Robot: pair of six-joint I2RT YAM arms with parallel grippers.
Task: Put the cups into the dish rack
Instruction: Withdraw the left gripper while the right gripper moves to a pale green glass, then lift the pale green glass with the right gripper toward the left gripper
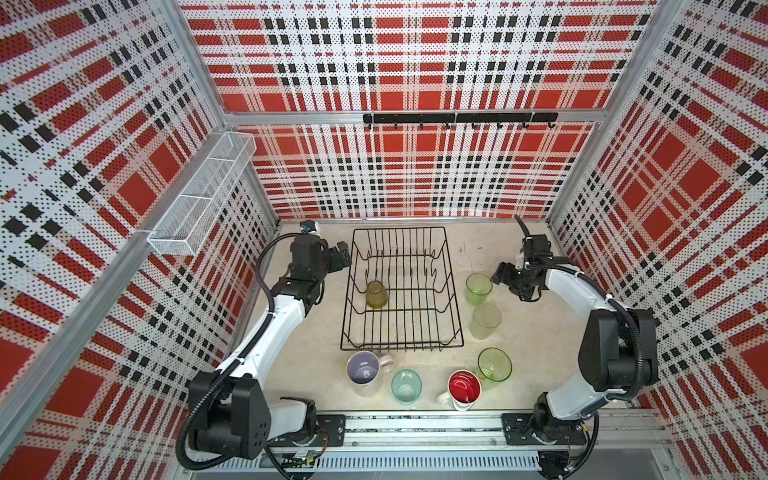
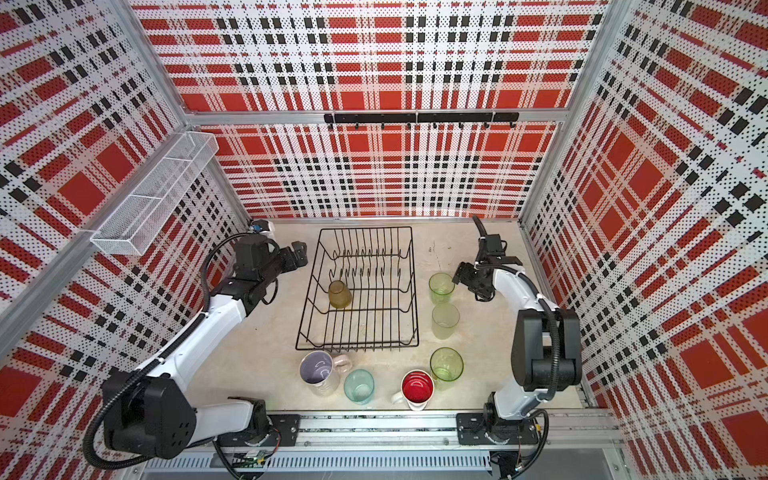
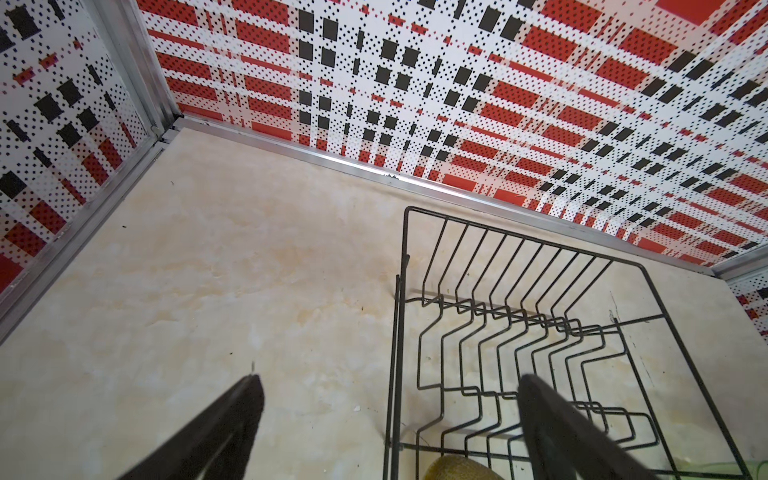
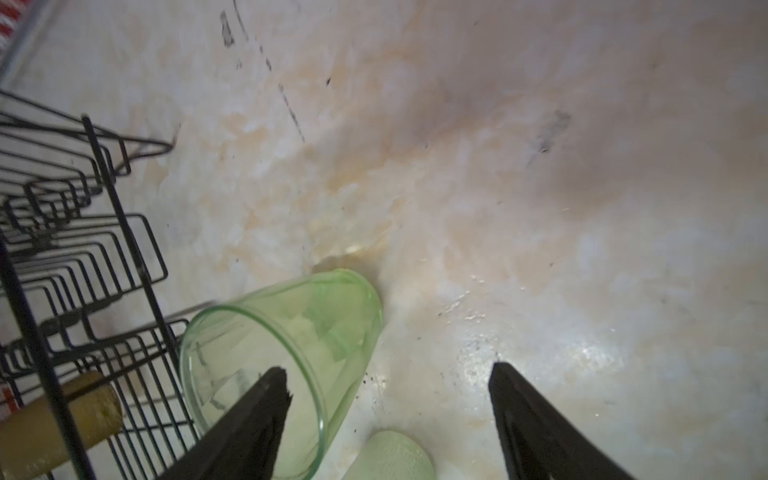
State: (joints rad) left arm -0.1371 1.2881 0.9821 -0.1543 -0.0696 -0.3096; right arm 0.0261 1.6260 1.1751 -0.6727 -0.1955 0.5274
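- Dish rack [image 1: 402, 345]: black wire, rectangular, with upright prongs, set at the middle rear of the counter [image 1: 528, 345]. We count one cup in it.
- Amber tumbler [image 1: 376, 294]: inside the rack, in its left half, among the prongs. We cannot tell which way up it sits.
- Far clear green tumbler [image 1: 478, 288]: mouth up on the counter, just right of the rack and outside it.
- Frosted pale tumbler [image 1: 485, 321]: on the counter, just in front of the far clear green tumbler.
- Near clear green tumbler [image 1: 493, 365]: on the counter off the rack's front right corner, just beside the white mug.
- White mug [image 1: 463, 388]: red inside, at the counter's front, handle to the left.
- Teal tumbler [image 1: 406, 386]: mouth up, between the two mugs.
- Pink mug [image 1: 365, 372]: lavender inside, just before the rack's front left corner, handle to the right.
- Right tool [image 4: 386, 368]: jaws apart, gripping nothing. In the right wrist view one finger [image 4: 257, 415] lies across the far clear green tumbler's mouth; we cannot tell whether it touches.
- Left tool [image 3: 390, 380]: jaws wide apart, holding nothing, above the rack's far left rim.
- White mesh shelf [image 1: 203, 195]: on the left wall, three compartments.
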